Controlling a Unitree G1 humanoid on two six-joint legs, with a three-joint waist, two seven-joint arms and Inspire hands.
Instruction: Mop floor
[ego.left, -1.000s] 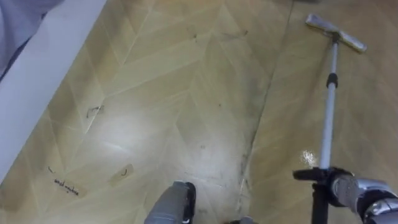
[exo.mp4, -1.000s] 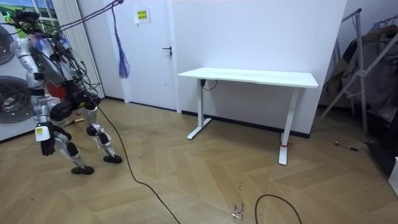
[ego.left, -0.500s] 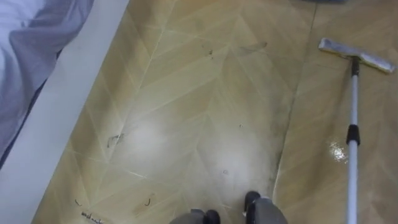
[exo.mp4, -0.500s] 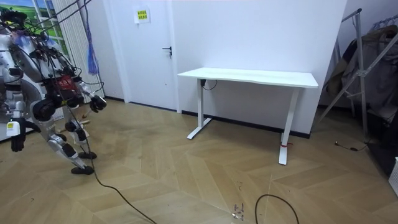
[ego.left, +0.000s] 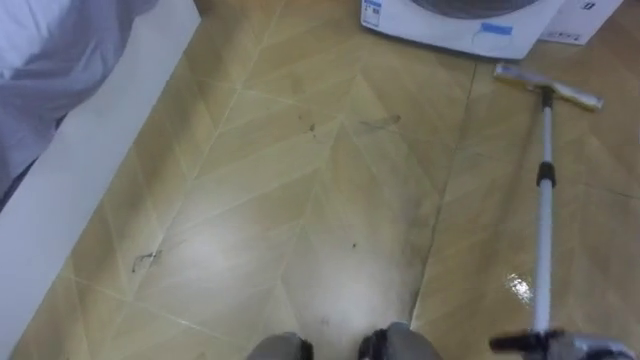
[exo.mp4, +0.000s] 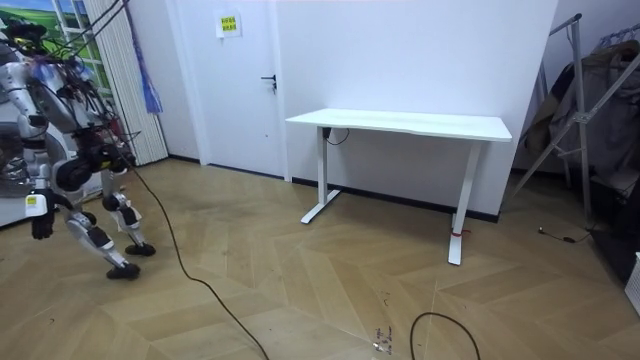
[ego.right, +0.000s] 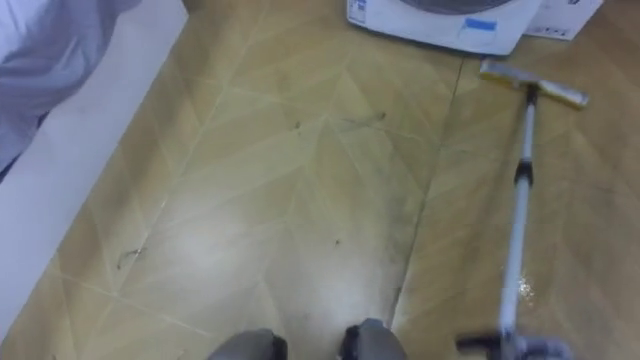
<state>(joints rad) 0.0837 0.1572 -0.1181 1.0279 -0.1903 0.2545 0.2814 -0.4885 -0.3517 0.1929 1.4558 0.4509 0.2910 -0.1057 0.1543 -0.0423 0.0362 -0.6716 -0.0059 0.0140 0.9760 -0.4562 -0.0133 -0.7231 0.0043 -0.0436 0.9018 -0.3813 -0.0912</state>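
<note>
At the bottom edge, the robot's right hand (ego.left: 590, 348) sits at the lower end of the mop (ego.left: 543, 220); whether it grips cannot be told. In the room view the left hand (exo.mp4: 40, 228) hangs low, its state unclear. The pole runs away across the wooden floor (ego.left: 300, 200), past a wet gleam (ego.left: 518, 288), to its flat head (ego.left: 548, 87), which lies on the floor near a white appliance (ego.left: 460, 22).

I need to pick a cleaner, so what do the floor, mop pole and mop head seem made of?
Floor: wood or wood-look laminate, tan planks in herringbone, semi-gloss, with soft light reflections. Mop pole: likely metal, a silvery tube with a dark collar. Mop head: flat pale pad, perhaps cloth; too small to tell.
</note>
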